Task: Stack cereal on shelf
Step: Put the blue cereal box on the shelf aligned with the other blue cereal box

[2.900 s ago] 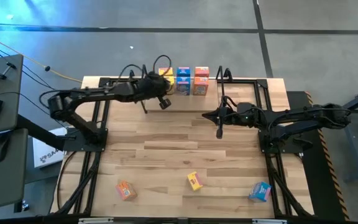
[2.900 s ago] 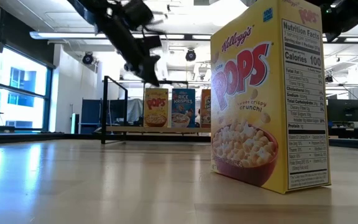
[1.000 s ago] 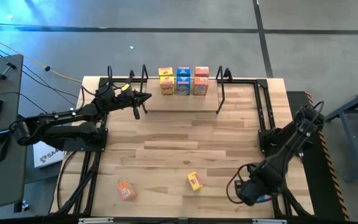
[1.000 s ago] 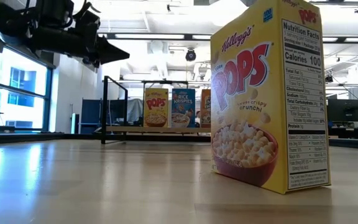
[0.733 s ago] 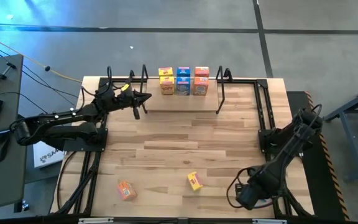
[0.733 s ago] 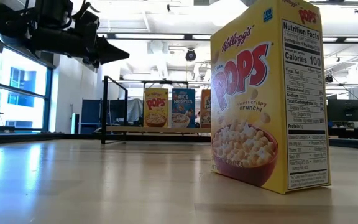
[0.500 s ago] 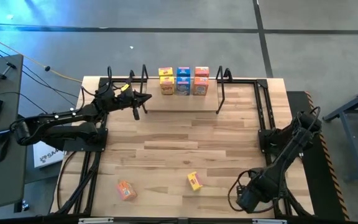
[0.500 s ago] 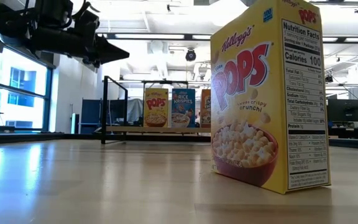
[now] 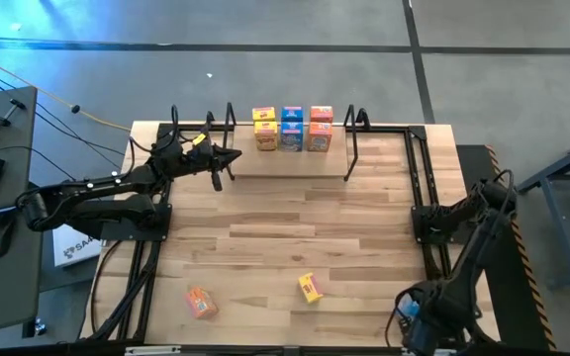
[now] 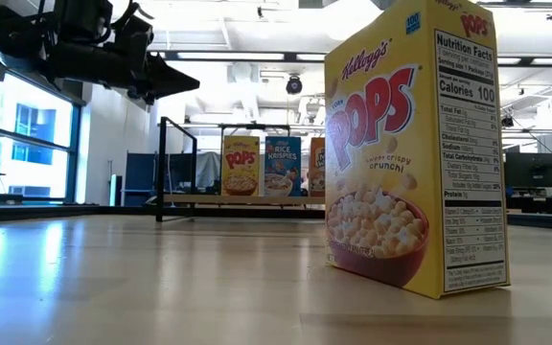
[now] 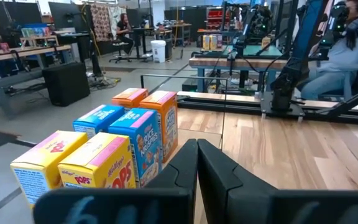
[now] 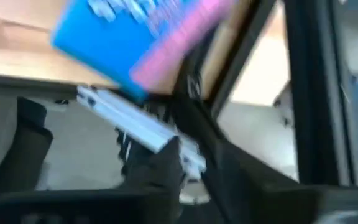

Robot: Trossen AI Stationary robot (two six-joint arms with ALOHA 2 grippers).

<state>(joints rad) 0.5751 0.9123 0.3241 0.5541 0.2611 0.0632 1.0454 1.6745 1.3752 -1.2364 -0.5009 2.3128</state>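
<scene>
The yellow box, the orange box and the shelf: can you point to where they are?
yellow box (image 9: 310, 288), high view, its top face, lying on the table.
orange box (image 9: 200, 303), high view, its top face, near the table's front edge.
shelf (image 9: 275, 163), high view, bare plank in front of the standing boxes.

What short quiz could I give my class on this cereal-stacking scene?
1. True or false: the left gripper is holding a box.
2. How many boxes stand on the shelf? A three, B six, C nine.
3. Fill in: the loose box closest to the right gripper is coloured ____.

Key: 1 false, it is shut on nothing. 2 B. 3 blue, the blue box.
</scene>
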